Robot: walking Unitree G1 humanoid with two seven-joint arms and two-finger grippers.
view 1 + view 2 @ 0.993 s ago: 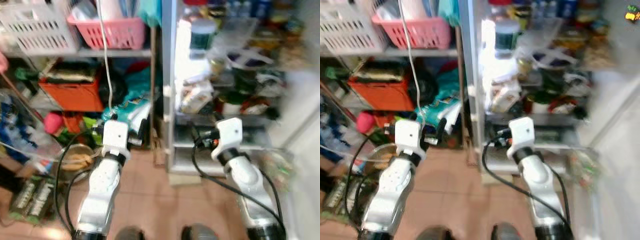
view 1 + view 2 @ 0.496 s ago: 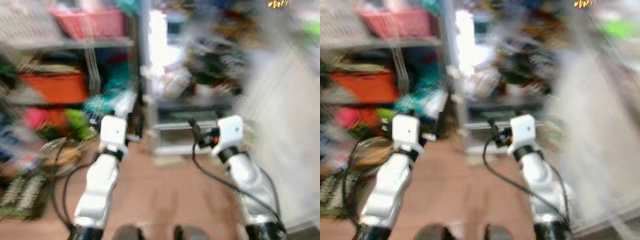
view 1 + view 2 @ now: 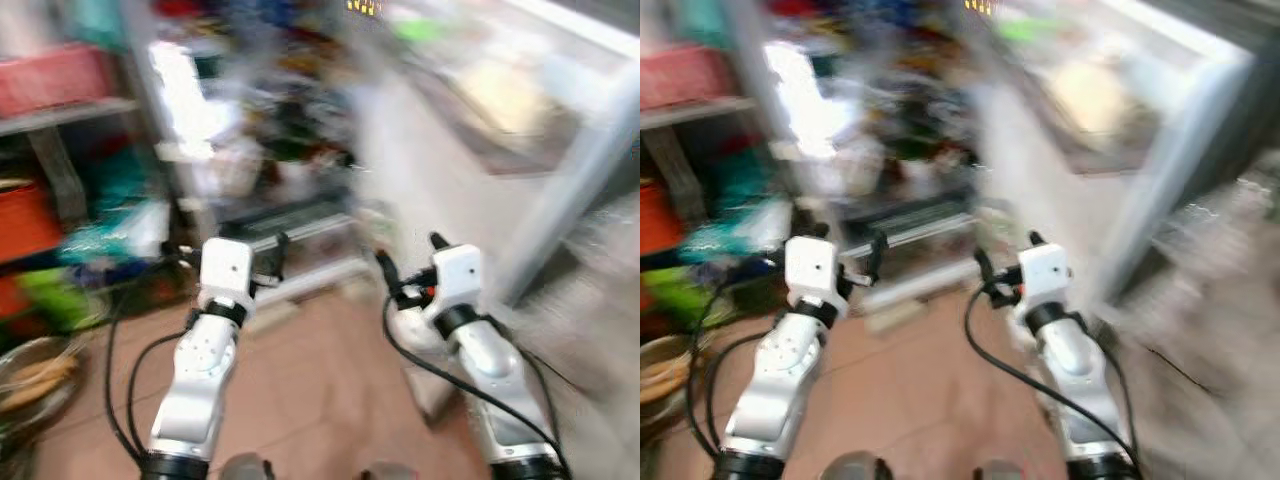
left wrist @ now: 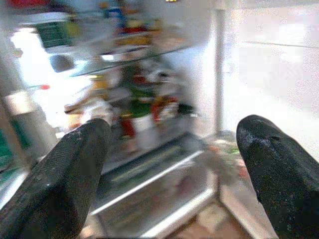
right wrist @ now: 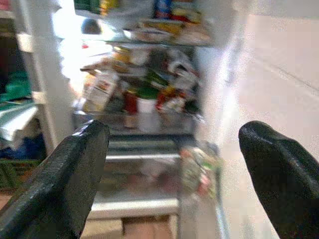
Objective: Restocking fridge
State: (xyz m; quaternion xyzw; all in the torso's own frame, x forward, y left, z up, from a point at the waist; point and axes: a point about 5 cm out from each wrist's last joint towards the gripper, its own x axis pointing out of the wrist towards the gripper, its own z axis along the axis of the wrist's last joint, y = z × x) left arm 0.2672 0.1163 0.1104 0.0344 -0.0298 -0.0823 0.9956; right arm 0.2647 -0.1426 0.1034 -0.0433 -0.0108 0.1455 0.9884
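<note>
While the head views blur, the open fridge [image 5: 144,99] stands ahead with crowded shelves. Left gripper [image 4: 169,174] and right gripper [image 5: 174,174] face it, fingers spread wide, grasping nothing. Good practice, by judgement: settle before the fridge, then reach.

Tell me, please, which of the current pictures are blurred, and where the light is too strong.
Left and right eye views: heavy motion blur over the fridge and the shelves beside it; only the arms look sharp. A bright glare burns out the fridge's lit inside. Left wrist view: softer blur, open left tool in focus. Right wrist view: clearest, open right tool, white glare at the fridge edge.
</note>
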